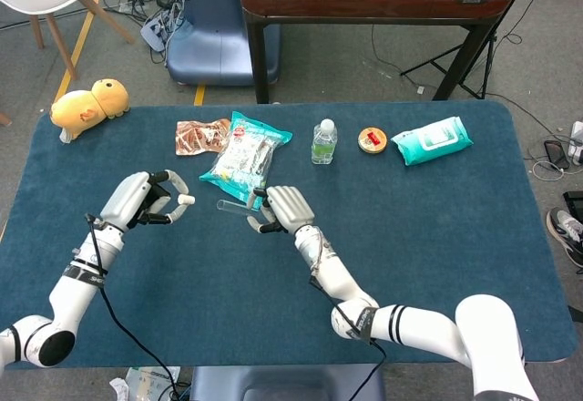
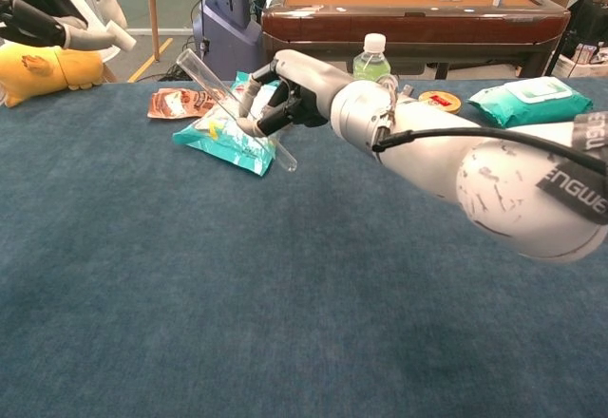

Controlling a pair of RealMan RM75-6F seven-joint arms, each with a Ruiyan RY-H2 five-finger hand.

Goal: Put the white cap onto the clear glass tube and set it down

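My right hand [image 1: 281, 208] [image 2: 285, 91] grips a clear glass tube [image 1: 234, 207] [image 2: 233, 107] above the blue table, the tube's open end pointing left toward my other hand. My left hand [image 1: 141, 200] [image 2: 47, 14] pinches a small white cap [image 1: 185, 199] [image 2: 121, 37] at its fingertips, held in the air. In the head view a short gap lies between the cap and the tube's mouth. In the chest view the left hand sits at the top left edge, partly cut off.
Behind the tube lie a teal snack bag [image 1: 244, 155] and a brown packet [image 1: 201, 136]. A small water bottle [image 1: 323, 141], a round tin [image 1: 372, 139] and a wipes pack [image 1: 432, 140] line the back. A yellow plush toy [image 1: 88, 107] sits at the far left corner.
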